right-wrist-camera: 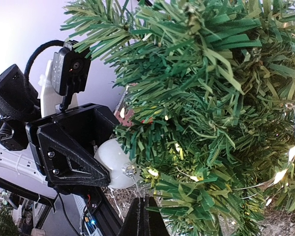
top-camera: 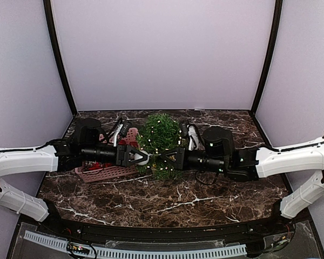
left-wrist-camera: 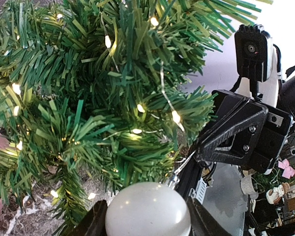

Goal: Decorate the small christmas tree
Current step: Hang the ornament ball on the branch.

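The small christmas tree [top-camera: 161, 139] stands in the middle of the dark marbled table [top-camera: 167, 200], toward the back, just to the right of a pink basket [top-camera: 105, 174]. From above it looks upright: its long axis appears to run vertically with the tip pointing up, and the bushy green branches spread out all round. Its pot is hidden behind the two arms, so how squarely it sits cannot be told. A string of small warm lights [left-wrist-camera: 176, 117] is wound through the needles and is lit. The two arms reach in from either side and meet at the tree's near, lower branches. The left gripper [top-camera: 144, 157] has its jaws partly open and clamped on a white ball [left-wrist-camera: 147, 212], which sits between its two fingers [left-wrist-camera: 94, 222]. The ball's silver cap [left-wrist-camera: 173, 181] points sideways, toward the right gripper's tips. The right gripper [top-camera: 163, 158] faces it from the other side, very close. Its jaws are closed tight with the tips pushed in among the bottom branches, and the ball's thin silver hanging loop runs from the cap to between them. In the right wrist view the ball shows just beside the left gripper's black body, against the edge of the foliage.
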Motion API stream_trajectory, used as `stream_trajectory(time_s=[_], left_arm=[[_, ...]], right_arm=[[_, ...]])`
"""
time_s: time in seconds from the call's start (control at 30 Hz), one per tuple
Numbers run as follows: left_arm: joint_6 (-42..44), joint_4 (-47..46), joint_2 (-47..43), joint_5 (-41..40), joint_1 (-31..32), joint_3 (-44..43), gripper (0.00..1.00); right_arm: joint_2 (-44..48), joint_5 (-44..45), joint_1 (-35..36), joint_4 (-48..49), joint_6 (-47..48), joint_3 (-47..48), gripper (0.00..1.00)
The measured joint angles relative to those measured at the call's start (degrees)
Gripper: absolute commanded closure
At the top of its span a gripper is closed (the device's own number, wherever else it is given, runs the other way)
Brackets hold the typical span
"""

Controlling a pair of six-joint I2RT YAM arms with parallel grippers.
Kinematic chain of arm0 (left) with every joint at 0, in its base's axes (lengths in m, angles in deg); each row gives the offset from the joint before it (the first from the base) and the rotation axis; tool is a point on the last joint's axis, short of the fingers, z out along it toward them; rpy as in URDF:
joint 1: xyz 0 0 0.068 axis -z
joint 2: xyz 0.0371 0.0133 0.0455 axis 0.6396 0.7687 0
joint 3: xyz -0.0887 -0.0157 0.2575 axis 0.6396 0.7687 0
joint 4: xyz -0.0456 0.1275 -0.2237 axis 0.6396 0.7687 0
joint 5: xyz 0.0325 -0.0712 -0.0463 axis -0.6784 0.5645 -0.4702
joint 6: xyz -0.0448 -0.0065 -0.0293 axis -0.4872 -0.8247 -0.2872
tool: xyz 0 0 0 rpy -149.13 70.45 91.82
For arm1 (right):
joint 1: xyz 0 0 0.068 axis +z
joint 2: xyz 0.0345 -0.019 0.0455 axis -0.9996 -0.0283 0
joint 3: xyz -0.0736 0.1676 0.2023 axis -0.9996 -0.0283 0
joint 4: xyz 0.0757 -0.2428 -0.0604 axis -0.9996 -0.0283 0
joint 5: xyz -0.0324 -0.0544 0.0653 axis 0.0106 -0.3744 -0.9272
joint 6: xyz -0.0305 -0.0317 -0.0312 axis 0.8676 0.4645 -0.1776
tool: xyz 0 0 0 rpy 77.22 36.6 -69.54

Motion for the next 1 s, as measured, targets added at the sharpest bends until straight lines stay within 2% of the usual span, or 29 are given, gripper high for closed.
stream_trajectory(time_s=[1.0], left_arm=[[-0.46, -3.15, 0.74, 0.46, 0.00, 2.45, 0.63]], right_arm=[[-1.81, -0.90, 0.00, 1.86, -0.72, -0.35, 1.00]])
